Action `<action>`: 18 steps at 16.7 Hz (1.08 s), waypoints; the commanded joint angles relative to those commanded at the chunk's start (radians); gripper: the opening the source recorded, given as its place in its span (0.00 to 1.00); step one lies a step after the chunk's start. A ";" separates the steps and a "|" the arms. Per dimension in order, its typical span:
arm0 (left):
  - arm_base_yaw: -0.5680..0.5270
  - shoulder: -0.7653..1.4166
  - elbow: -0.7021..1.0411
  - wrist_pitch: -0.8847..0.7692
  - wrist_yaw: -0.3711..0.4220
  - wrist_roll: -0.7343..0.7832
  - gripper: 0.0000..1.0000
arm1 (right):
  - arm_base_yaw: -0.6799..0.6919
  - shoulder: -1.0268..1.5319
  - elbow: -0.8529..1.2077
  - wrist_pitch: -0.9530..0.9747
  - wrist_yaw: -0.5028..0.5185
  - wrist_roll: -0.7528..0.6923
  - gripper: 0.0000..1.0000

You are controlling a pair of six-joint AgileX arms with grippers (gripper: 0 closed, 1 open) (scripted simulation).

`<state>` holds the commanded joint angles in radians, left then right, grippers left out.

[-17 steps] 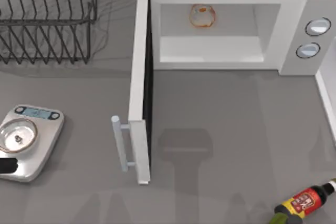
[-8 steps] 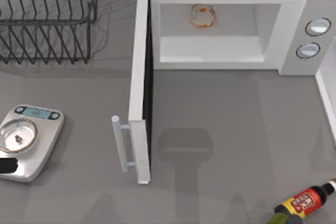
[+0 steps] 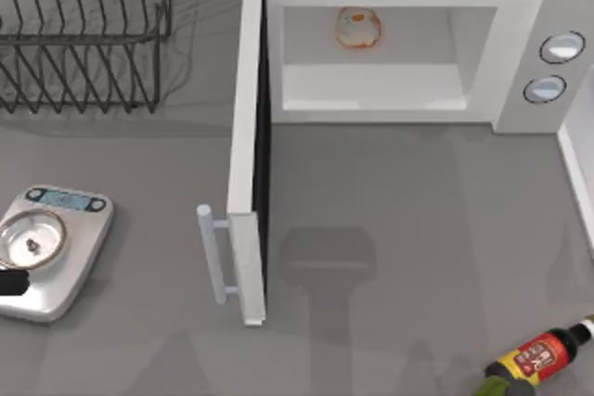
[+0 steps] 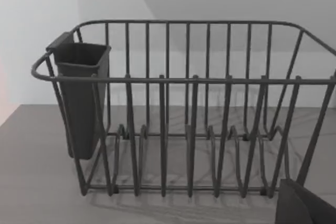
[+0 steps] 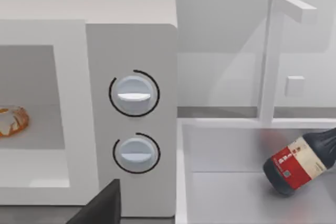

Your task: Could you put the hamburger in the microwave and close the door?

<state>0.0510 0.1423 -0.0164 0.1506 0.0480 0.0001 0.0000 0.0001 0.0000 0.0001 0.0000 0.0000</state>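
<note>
The white microwave (image 3: 399, 53) stands at the back of the table with its pale cavity exposed. Inside, toward the cavity's left rear, lies the hamburger (image 3: 358, 28), and it shows again in the right wrist view as the hamburger (image 5: 11, 120) on the cavity floor. The door (image 3: 247, 155) is swung fully open toward the front, its pale bar handle (image 3: 212, 252) facing left. My left gripper (image 3: 9, 282) pokes in at the table's left edge beside the scale. A dark part of my right gripper (image 5: 102, 205) sits low in front of the microwave's two knobs (image 5: 134, 95).
A wire dish rack (image 3: 83, 34) with a dark cutlery cup (image 4: 79, 98) fills the back left. A silver kitchen scale (image 3: 51, 248) lies front left. A red-labelled dark bottle (image 3: 538, 356) lies front right. A white sink basin (image 5: 236, 182) with a faucet (image 5: 273, 56) borders the microwave's right.
The dark tip of my left gripper at the left edge has drawn back slightly toward the edge. The hamburger, door and bottle have not moved.
</note>
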 joint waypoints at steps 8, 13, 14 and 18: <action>0.039 0.113 -0.009 0.130 0.043 0.004 0.00 | 0.000 0.000 0.000 0.000 0.000 0.000 1.00; 0.078 0.133 -0.003 0.147 0.082 0.005 0.00 | 0.000 0.000 0.000 0.000 0.000 0.000 1.00; 0.088 0.139 -0.002 0.152 0.092 0.005 0.00 | 0.000 0.000 0.000 0.000 0.000 0.000 1.00; 0.130 0.160 0.002 0.167 0.136 0.005 0.00 | 0.000 0.000 0.000 0.000 0.000 0.000 1.00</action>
<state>0.1808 0.3020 -0.0139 0.3174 0.1839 0.0048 0.0000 0.0001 0.0000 0.0001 0.0000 0.0000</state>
